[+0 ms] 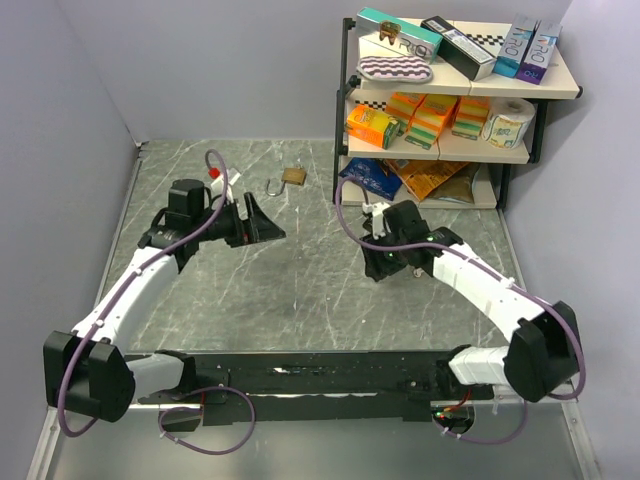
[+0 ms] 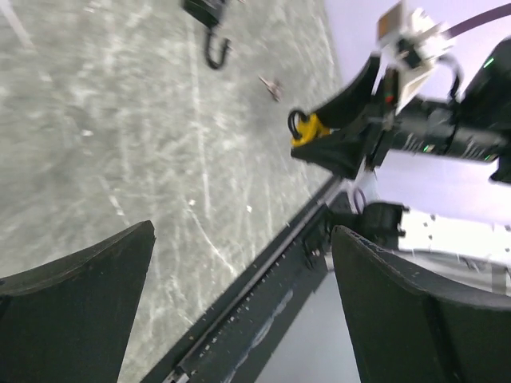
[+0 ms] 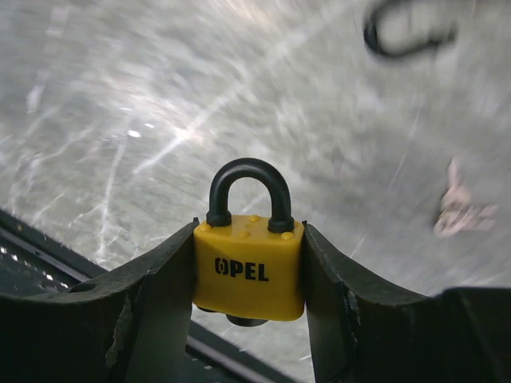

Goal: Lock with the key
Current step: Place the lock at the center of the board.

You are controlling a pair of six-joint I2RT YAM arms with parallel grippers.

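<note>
My right gripper [image 3: 249, 226] is shut on a yellow padlock [image 3: 249, 271] marked OPEL and holds it by its sides above the table. Both legs of its black shackle sit in the body. The left wrist view also shows the padlock [image 2: 307, 128] in the right gripper [image 2: 319, 132]. A small pale key [image 3: 459, 209], blurred, lies on the table beyond it, and the left wrist view shows the key [image 2: 271, 86] too. My left gripper [image 2: 243, 231] is open wide and empty, left of the right gripper [image 1: 378, 262] and facing it.
A second, brass padlock [image 1: 293, 176] with an open shackle lies on the far part of the marble table [image 1: 300, 290]. A shelf [image 1: 450, 90] stocked with boxes and packets stands at the back right. Grey walls close off the left and back.
</note>
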